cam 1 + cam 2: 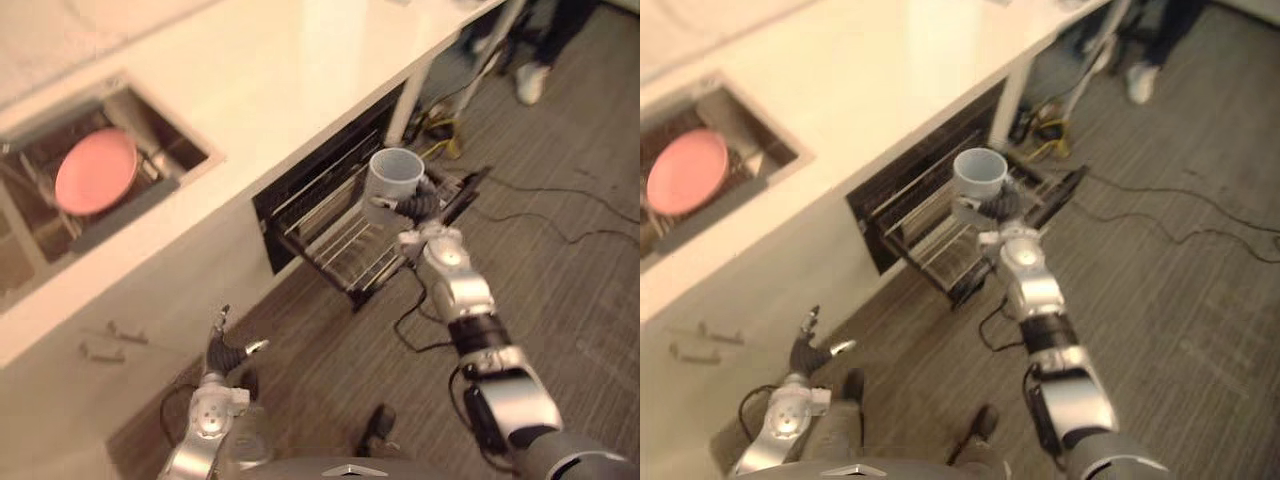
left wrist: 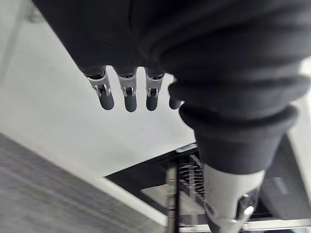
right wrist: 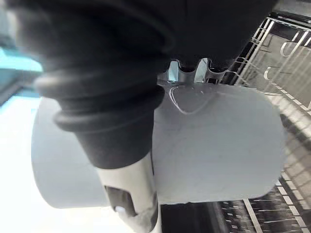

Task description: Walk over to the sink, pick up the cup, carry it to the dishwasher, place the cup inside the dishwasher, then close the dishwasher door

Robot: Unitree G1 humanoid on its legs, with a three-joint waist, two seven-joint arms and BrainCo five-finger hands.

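I see grey striped floor (image 1: 570, 310) over the right half of the head cam, and a long white counter (image 1: 300, 80) running diagonally across the top left. The dishwasher (image 1: 272, 208) sits under the counter edge as a dark opening, w/ its wire rack (image 1: 345, 250) pulled out over the floor. The sink (image 1: 120, 215) is set into the counter well off to the left, w/ a pink plate (image 1: 95, 172) lying in it.

The cup (image 1: 395, 178), pale grey, is in my R hand (image 1: 418, 208), mouth up toward the head cam, over the pulled-out rack at approx its far end. Can't tell from here if the base touches the wires. On the R wrist cam the cup (image 3: 218, 145) lies across the palm, thumb and fingers wrapped round the wall, rack wires showing past it. So the R hand is grasping the cup.

The L hand (image 1: 226, 350) hangs low by the white cabinet front, near the floor, well apart from the rack. Its fingers (image 2: 130, 96) are straight and loose, nothing in them.

A person's pale shoe (image 1: 530, 82) is on the floor past the counter's far end.
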